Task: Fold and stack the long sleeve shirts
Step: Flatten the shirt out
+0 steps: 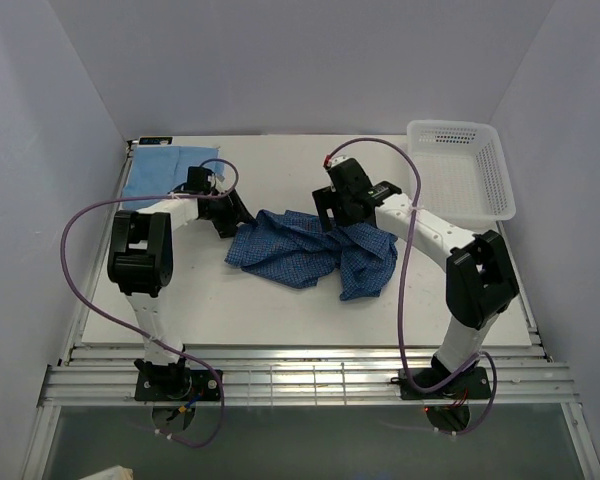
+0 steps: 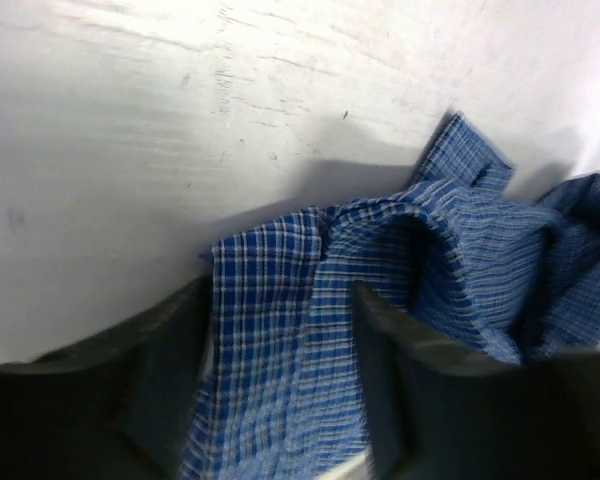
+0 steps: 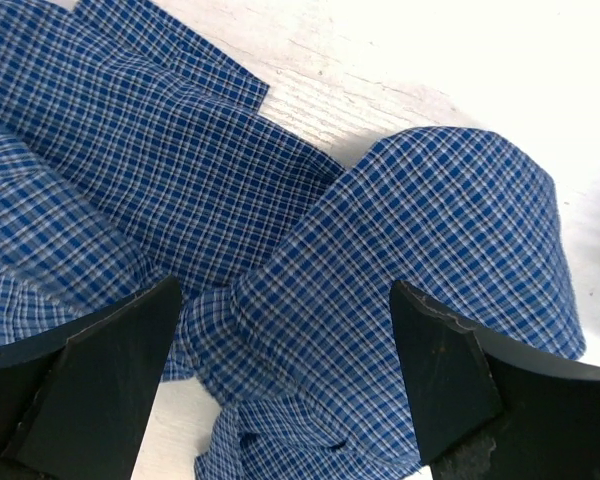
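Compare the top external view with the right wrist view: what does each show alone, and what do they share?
Only the top external view shows the light blue shirt lying flat at the far left and the white basket at the far right. Only the right wrist view shows the right fingers spread apart either side of a raised fold. Both show the dark blue shirt crumpled on the white table.

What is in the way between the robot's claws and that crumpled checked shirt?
Nothing visible. The left gripper and the right gripper are both right at the checked shirt, and in each wrist view its cloth fills the gap between the fingers.
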`<state>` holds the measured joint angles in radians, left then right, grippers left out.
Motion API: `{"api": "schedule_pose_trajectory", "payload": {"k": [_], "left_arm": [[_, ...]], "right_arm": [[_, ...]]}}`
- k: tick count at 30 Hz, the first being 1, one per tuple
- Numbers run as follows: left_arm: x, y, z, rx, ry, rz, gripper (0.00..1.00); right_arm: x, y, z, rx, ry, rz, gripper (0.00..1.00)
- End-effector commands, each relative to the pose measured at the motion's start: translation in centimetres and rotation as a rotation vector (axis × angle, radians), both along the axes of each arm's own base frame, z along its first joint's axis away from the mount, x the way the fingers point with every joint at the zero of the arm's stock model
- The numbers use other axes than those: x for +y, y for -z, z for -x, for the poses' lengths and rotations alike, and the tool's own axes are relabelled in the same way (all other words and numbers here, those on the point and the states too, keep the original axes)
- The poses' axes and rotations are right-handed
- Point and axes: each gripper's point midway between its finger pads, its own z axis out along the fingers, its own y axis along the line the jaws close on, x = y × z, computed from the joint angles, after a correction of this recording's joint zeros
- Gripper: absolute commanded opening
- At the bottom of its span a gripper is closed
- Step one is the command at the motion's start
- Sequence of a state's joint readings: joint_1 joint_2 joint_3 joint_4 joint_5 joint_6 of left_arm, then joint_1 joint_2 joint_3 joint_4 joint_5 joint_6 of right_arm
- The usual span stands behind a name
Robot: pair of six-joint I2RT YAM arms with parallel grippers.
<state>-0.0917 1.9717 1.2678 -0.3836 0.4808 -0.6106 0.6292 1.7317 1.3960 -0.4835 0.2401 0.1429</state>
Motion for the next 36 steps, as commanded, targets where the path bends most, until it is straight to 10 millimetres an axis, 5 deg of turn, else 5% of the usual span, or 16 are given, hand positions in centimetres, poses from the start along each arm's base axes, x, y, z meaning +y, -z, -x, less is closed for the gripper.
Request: {"api": "schedule_pose_trajectory", "payload": {"k": [1, 3, 4, 5, 7, 9, 11, 13, 18, 24, 25, 29, 32, 36], "left_arm": [[-1.1, 1.5, 0.6, 0.006, 0.067, -0.025, 0.61], [-1.5, 1.5, 0.9, -0.007, 0.082, -0.04, 0.41], [-1.3, 1.7, 1.1, -0.006, 0.079, -0.05, 0.13], [-1.2, 1.3, 1.0, -0.015, 0.073, -0.054, 0.0], [-0.9, 0.9, 0.8, -0.039, 0.061, -0.072, 0.0], [-0.8, -0.8, 0.1, -0.093, 0.048, -0.073, 0.0], [-0.5, -1.9, -0.2, -0.122, 0.025, -0.088, 0.0], [-0.4, -4.3, -0.8, -0.186, 0.016, -0.091, 0.0], [0.2, -12.1, -2.4, -0.397, -0.008, -0.116, 0.0], [5.0, -30.8, -2.2, -0.873, -0.207, -0.284, 0.0], [6.0, -34.7, -0.7, -0.961, -0.255, -0.294, 0.0], [8.9, -44.9, 3.4, -1.192, -0.4, -0.343, 0.0], [10.0, -50.7, 7.1, -1.332, -0.452, -0.343, 0.0], [11.8, -55.9, 12.2, -1.461, -0.548, -0.352, 0.0]], "right_arm": [[0.4, -0.8, -1.4, -0.025, 0.081, -0.017, 0.91], [0.5, 0.1, -1.4, 0.001, 0.101, -0.012, 0.95], [0.3, 0.5, -1.1, 0.015, 0.108, -0.001, 0.97], [-0.4, 1.1, -1.2, 0.02, 0.152, 0.024, 0.98], [-1.7, 1.8, -0.7, 0.038, 0.187, 0.08, 0.89], [-3.0, 2.2, -0.2, 0.033, 0.21, 0.121, 0.6], [-3.6, 1.4, 0.0, 0.0, 0.232, 0.11, 0.08], [-4.4, 0.8, 0.3, -0.032, 0.248, 0.113, 0.08], [-6.8, -7.4, -0.5, -0.251, 0.303, 0.028, 0.08], [-14.3, -20.6, -0.1, -0.558, 0.406, -0.143, 0.08], [-16.2, -22.1, 0.0, -0.601, 0.44, -0.15, 0.08], [-19.8, -30.9, 3.3, -0.821, 0.449, -0.202, 0.08], [-21.9, -36.0, 6.1, -0.948, 0.499, -0.221, 0.08], [-24.4, -41.0, 10.0, -1.087, 0.545, -0.2, 0.08]]}}
